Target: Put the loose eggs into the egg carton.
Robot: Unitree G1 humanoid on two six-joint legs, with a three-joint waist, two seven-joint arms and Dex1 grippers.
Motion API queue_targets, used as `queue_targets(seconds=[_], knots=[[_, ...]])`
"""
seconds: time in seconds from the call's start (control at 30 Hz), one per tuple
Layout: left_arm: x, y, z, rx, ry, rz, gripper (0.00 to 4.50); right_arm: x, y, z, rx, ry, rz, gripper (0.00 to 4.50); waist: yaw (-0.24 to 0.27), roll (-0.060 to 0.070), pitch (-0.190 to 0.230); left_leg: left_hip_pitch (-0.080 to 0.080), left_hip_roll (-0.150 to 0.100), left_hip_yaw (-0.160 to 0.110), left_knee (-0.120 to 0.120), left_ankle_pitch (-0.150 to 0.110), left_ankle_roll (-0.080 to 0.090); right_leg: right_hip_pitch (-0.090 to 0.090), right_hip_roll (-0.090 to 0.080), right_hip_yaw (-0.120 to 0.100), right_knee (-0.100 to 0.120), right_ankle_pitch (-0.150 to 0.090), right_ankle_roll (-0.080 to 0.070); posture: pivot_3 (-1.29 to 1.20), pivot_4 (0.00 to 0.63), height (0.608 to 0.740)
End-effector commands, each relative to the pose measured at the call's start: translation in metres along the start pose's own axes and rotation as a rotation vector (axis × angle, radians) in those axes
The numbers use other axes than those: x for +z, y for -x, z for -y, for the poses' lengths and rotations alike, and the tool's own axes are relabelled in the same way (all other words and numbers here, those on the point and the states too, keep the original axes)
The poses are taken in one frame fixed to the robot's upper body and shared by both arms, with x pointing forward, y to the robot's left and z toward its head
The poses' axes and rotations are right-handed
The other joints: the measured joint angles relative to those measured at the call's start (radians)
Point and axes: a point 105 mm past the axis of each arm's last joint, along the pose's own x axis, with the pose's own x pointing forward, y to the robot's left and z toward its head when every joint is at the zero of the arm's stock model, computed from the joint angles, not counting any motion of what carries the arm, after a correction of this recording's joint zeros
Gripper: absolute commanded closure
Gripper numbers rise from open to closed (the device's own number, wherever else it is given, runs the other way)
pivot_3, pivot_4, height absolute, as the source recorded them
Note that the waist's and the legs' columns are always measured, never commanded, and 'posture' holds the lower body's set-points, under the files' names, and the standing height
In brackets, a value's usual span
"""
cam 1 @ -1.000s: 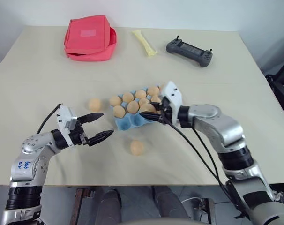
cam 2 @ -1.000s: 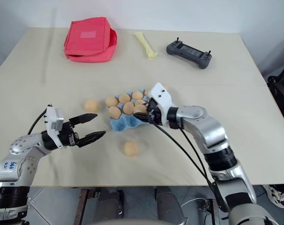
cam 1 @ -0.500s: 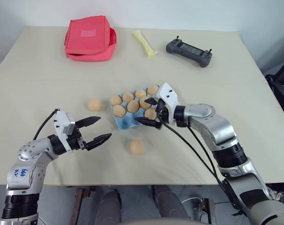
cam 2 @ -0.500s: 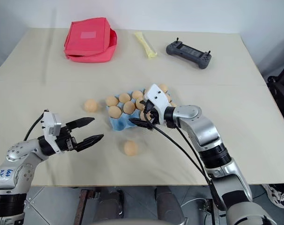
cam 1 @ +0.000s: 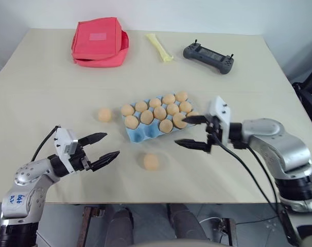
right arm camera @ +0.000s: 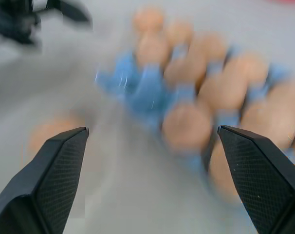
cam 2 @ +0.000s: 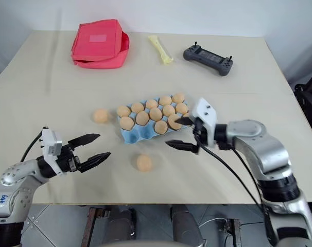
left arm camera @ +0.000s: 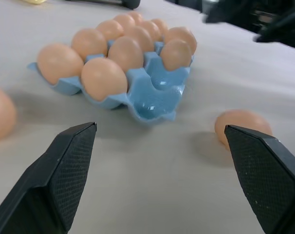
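We saw light blue moulded egg carton (cam 1: 157, 123) mid-desk (cam 1: 53, 82), nearly full; two loose pale tan eggs (cam 1: 151, 162) beside it. Both tools empty, fingers apart: right tool (cam 1: 193, 132) beside carton, left tool (cam 1: 100, 149) facing near egg, likely next pick.

A big pale wooden table (cam 1: 53, 77) by a white wall (cam 1: 197, 13).
Grey floor tiles (cam 2: 140, 226) show at the bottom of the frame.

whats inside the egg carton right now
The egg carton holds thirteen eggs; two cups at its near corner are empty. The cup bottoms under the seated eggs are covered.
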Motion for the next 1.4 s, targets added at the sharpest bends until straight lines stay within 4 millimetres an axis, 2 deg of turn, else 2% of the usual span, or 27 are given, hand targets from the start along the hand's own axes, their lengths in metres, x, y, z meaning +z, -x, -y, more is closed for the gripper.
queue_targets(seconds=[0.03, 0.13, 0.23, 0.33, 0.6, 0.73, 0.9, 1.17, 1.4], knots=[[0.009, 0.009, 0.008, 0.013, -0.027, 0.023, 0.00, 0.006, 0.018, -0.017, 0.098, 0.080, 0.028, 0.05, 0.000, 0.000, 0.000, 0.000, 0.000, 0.000, 0.000, 0.000, 0.000, 0.000, 0.000, 0.000, 0.000, 0.000, 0.000, 0.00, 0.150, 0.740], [0.005, 0.016, 0.015, 0.029, -0.014, 0.009, 0.00, 0.000, 0.023, -0.021, 0.132, 0.079, 0.012, 0.05, -0.003, 0.000, 0.000, 0.000, 0.000, 0.000, 0.001, 0.000, 0.000, 0.000, 0.000, 0.000, 0.000, 0.000, 0.000, 0.00, 0.150, 0.740], [0.004, 0.019, 0.019, 0.044, -0.007, 0.006, 0.00, -0.001, 0.025, -0.022, 0.153, 0.080, 0.011, 0.05, -0.001, 0.000, 0.000, 0.001, 0.000, 0.001, 0.002, 0.000, 0.000, 0.001, 0.000, 0.001, 0.000, -0.004, -0.008, 0.00, 0.150, 0.740], [0.005, 0.020, 0.019, 0.057, -0.007, 0.014, 0.00, -0.003, 0.025, -0.023, 0.168, 0.084, 0.014, 0.05, 0.001, 0.000, 0.000, 0.001, 0.000, 0.001, 0.004, 0.000, 0.000, 0.003, 0.000, 0.001, 0.000, -0.007, -0.013, 0.00, 0.150, 0.740], [0.007, 0.015, 0.027, 0.023, -0.008, 0.024, 0.00, -0.013, 0.019, -0.021, 0.183, 0.074, 0.004, 0.05, 0.000, 0.000, 0.000, 0.002, 0.000, 0.000, 0.004, 0.000, 0.000, 0.004, 0.000, 0.001, -0.003, -0.007, -0.013, 0.00, 0.150, 0.740], [0.007, 0.002, 0.039, -0.036, -0.021, 0.021, 0.00, -0.017, 0.016, -0.019, 0.178, 0.077, 0.009, 0.05, 0.000, 0.000, 0.000, 0.002, 0.000, 0.000, 0.004, 0.000, 0.000, 0.004, 0.000, 0.001, -0.003, -0.007, -0.013, 0.00, 0.150, 0.740], [0.008, -0.025, 0.057, -0.122, 0.011, 0.014, 0.00, -0.023, 0.015, -0.018, 0.178, 0.072, -0.002, 0.05, 0.002, 0.000, 0.000, 0.002, 0.000, 0.000, 0.004, 0.000, 0.000, 0.005, 0.000, 0.001, -0.003, -0.006, -0.012, 0.00, 0.150, 0.740], [0.013, -0.068, 0.086, -0.259, 0.007, 0.011, 0.00, -0.022, 0.013, -0.018, 0.169, 0.077, -0.008, 0.05, 0.002, 0.000, 0.000, 0.002, -0.001, 0.000, 0.005, 0.000, 0.000, 0.005, 0.000, 0.001, -0.003, -0.001, -0.002, 0.00, 0.150, 0.740], [0.007, -0.090, 0.086, -0.302, -0.017, -0.086, 0.00, -0.018, 0.013, -0.019, 0.149, 0.076, -0.007, 0.05, 0.003, 0.000, 0.000, 0.002, -0.001, 0.000, 0.006, 0.000, 0.000, 0.005, 0.001, 0.001, -0.001, 0.000, 0.000, 0.00, 0.150, 0.740]])
